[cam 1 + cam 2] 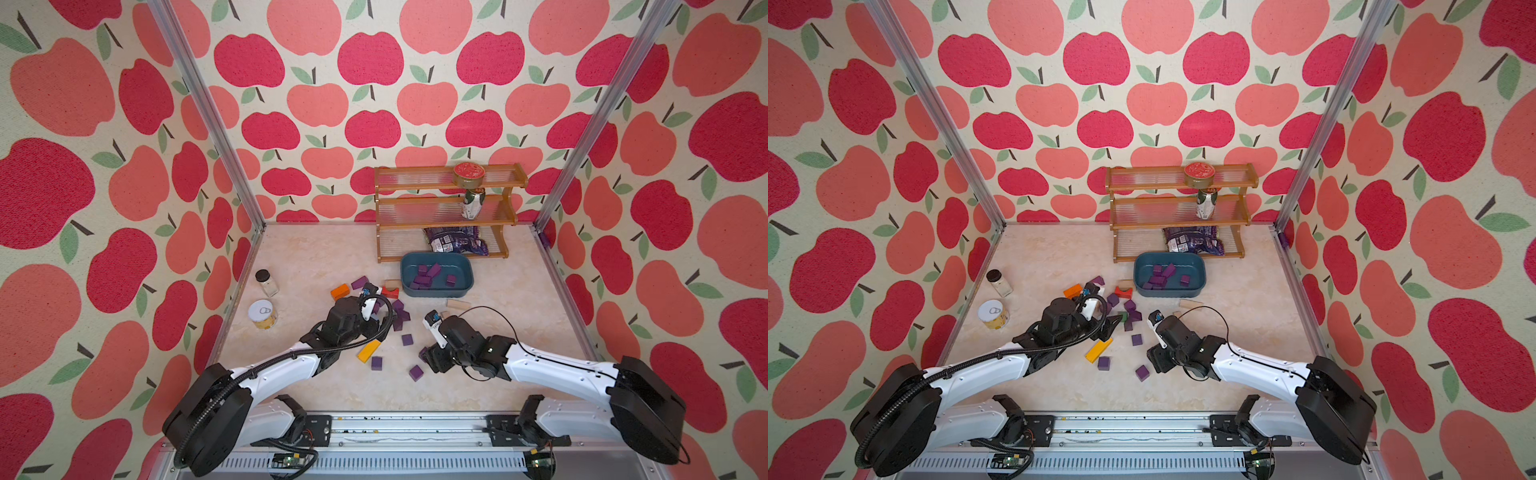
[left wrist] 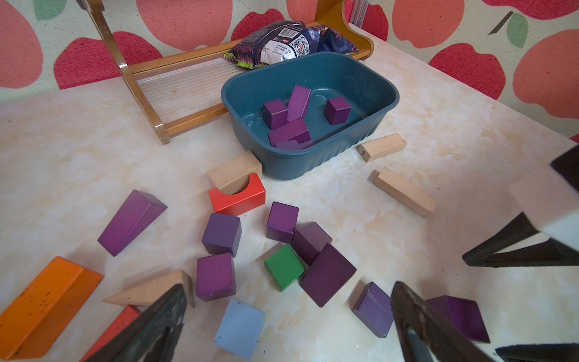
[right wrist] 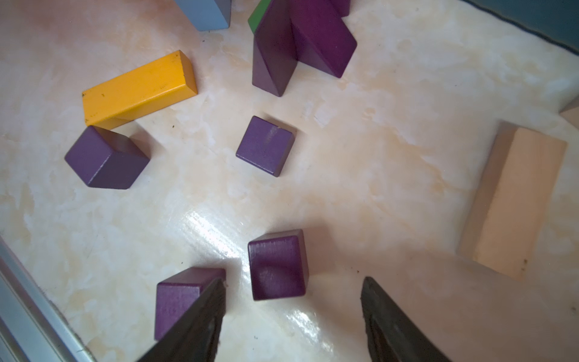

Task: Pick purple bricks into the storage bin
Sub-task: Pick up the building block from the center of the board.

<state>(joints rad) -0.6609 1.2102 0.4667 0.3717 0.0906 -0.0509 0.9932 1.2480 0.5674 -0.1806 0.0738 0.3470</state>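
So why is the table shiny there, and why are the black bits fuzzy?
Right wrist view: light glares white off the glossy cream marble-look tabletop beside a purple wooden cube; the black fingers of the right hand blur, too near the lens. Left wrist view: the fingers of the left hand blur likewise.

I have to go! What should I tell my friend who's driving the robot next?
Left gripper open, empty, over the mixed block pile.
Right gripper open, empty, one purple cube just ahead of its fingers.
Storage bin sits before the wooden rack.
Done: several purple bricks inside it.
Left: many loose purple bricks on the table; skip other colours.
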